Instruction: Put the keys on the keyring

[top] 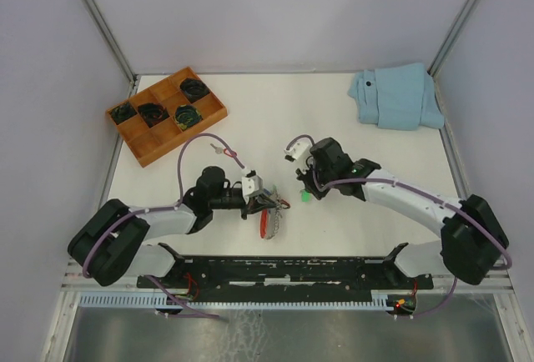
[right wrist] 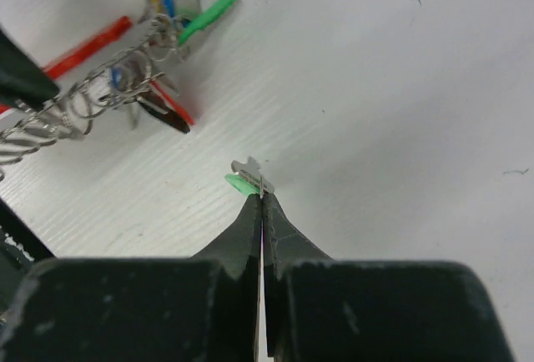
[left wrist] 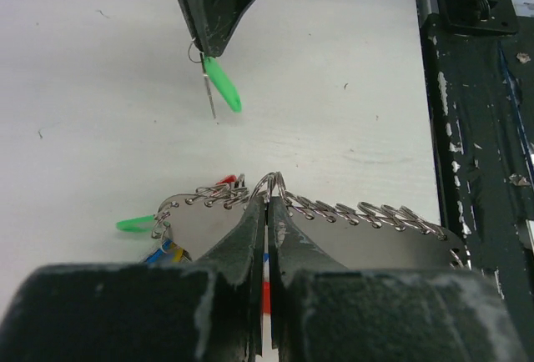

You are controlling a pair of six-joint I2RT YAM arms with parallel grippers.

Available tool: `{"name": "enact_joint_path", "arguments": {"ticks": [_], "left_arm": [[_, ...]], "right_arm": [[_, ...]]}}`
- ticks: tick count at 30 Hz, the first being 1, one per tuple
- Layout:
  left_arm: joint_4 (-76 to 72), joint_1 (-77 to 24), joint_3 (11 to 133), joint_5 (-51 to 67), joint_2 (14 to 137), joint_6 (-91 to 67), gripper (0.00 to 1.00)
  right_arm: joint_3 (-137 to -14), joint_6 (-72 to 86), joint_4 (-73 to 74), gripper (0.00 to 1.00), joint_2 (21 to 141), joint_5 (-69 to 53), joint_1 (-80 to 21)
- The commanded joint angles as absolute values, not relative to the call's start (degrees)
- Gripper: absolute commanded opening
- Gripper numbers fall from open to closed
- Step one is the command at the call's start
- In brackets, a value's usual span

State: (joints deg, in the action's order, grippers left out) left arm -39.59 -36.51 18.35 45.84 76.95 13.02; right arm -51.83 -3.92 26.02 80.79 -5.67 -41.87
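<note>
Green-tagged key point(right wrist: 247, 172) pinched in down-tilted right tool point(right wrist: 261, 199); left tool point(left wrist: 267, 203) clamps keyring point(left wrist: 334, 210).

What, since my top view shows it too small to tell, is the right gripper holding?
Observer: The right gripper is shut on a silver key with a green tag. In the right wrist view both poke out past its tip.
Operator: And the left one?
Observer: The left wrist view shows the left gripper shut on a metal loop of the keyring, about midway along the bunch.
Operator: Is the key at the ring yet?
Observer: No. In the left wrist view, bare table lies between the hanging key and the keyring.
</note>
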Motion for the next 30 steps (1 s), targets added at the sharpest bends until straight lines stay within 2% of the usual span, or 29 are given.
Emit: {"name": "enact_joint_path", "arguments": {"ticks": [1, 14, 20, 30], "left_arm": [[-43.8, -36.9, 17.6, 46.3, 72.8, 19.7, 0.03], [-33.6, -43.4, 19.8, 33.7, 71.8, 33.1, 0.03], [-26.5, -48.5, 23.2, 27.8, 75.0, 37.8, 0.03], [-37.0, -48.1, 18.0, 29.5, 75.5, 31.0, 0.03]], "right_arm": [[-45.3, -11.3, 12.7, 0.01, 72.4, -13.1, -42.4], [-38.4, -10.6, 4.6, 0.01, 66.2, -22.1, -42.5], [-35.7, -11.7, 1.4, 0.01, 64.2, -20.8, -42.5], [-29.0, -21.7, -5.8, 0.01, 63.8, -26.4, -43.9]]}}
